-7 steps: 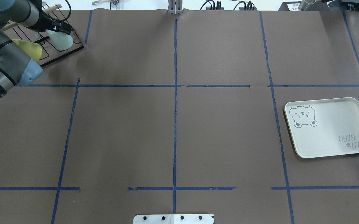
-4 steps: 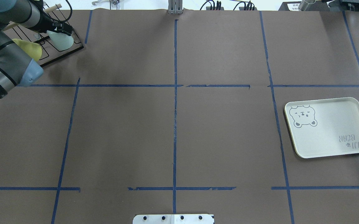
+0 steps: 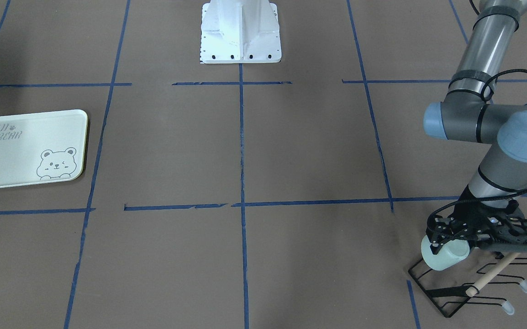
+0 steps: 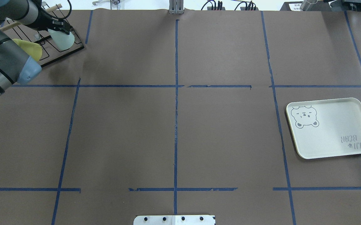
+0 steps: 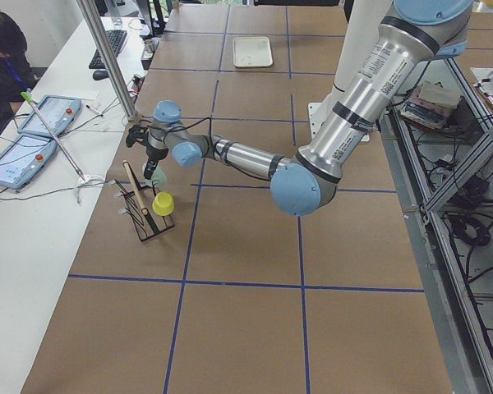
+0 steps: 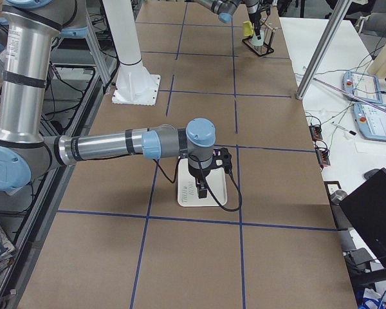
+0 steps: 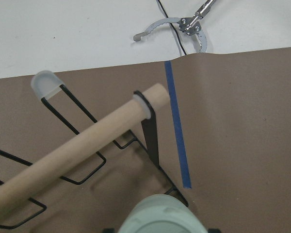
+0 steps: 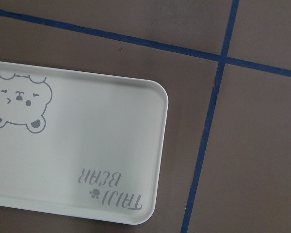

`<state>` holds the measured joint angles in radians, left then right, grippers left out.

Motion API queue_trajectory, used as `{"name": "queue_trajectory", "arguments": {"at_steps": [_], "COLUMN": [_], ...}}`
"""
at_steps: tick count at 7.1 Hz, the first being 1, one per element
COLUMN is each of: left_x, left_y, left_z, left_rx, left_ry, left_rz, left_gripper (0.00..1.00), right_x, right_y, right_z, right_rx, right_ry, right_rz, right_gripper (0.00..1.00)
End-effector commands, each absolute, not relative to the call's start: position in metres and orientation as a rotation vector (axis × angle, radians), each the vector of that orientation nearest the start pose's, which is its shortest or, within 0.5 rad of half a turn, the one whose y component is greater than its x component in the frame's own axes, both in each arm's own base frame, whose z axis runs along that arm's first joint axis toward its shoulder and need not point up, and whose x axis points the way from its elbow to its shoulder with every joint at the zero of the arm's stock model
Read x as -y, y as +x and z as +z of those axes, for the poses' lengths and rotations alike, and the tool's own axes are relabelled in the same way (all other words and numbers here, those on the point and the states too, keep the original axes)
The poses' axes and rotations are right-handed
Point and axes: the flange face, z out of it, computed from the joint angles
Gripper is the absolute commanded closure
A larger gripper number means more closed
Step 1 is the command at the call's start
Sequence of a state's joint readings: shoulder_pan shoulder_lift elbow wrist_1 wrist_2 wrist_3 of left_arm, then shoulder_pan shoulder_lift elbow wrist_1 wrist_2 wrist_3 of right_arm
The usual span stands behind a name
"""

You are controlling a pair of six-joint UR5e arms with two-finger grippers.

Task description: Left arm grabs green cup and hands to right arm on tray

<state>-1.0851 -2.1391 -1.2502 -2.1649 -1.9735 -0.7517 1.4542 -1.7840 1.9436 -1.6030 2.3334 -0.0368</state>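
Note:
My left gripper (image 4: 59, 30) is at the black wire rack (image 4: 62, 55) at the table's far left. It is shut on the pale mint-green cup (image 4: 63, 40), which it holds tilted just over the rack's end. In the front view the gripper (image 3: 442, 249) clasps the cup (image 3: 446, 260) by its upper part. The left wrist view shows the cup's base (image 7: 162, 221) at the bottom edge. The pale green bear tray (image 4: 333, 131) lies at the right, with nothing on it. My right gripper (image 6: 199, 187) hangs over the tray (image 6: 212, 196); I cannot tell whether it is open or shut.
A pale yellow cup (image 4: 32, 48) sits on the rack beside the left forearm. A wooden dowel (image 3: 503, 265) runs across the rack's wire prongs. Blue tape lines divide the brown table. The robot's white base (image 3: 240, 32) stands at the table's near edge.
My left gripper has closed on the green cup, nearly in place, and the elbow has drawn back to the left. The tray has not moved.

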Motion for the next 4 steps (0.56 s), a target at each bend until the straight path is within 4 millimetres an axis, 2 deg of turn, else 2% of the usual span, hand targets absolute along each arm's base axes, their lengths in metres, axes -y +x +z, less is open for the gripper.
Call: {"name": "queue_trajectory", "arguments": {"at_steps": [1,2,3,4], "left_x": [0.706,0.698,0.683,0.663], "left_y": [0.202,0.179,0.159,0.151], "left_z": [0.375,0.346,0.307,0.273], "left_rx": [-0.857,-0.872,-0.864,-0.853], "left_ry": [0.465,0.470,0.469,0.450], "left_rz": [-0.109,-0.121,-0.141,-0.152], "left_gripper": [0.70,0.70,0.70,0.70], "right_x": [0.410,0.410,0.410,0.410], "right_y": [0.017,0.017,0.017,0.017], "right_z": [0.574,0.574,0.574,0.574], "right_rx": [0.767,0.767,0.767,0.767], "right_ry": [0.090,0.091,0.091,0.090], "right_rz": [-0.193,-0.194,-0.194,-0.193], "right_gripper": [0.00,0.00,0.00,0.00]}}
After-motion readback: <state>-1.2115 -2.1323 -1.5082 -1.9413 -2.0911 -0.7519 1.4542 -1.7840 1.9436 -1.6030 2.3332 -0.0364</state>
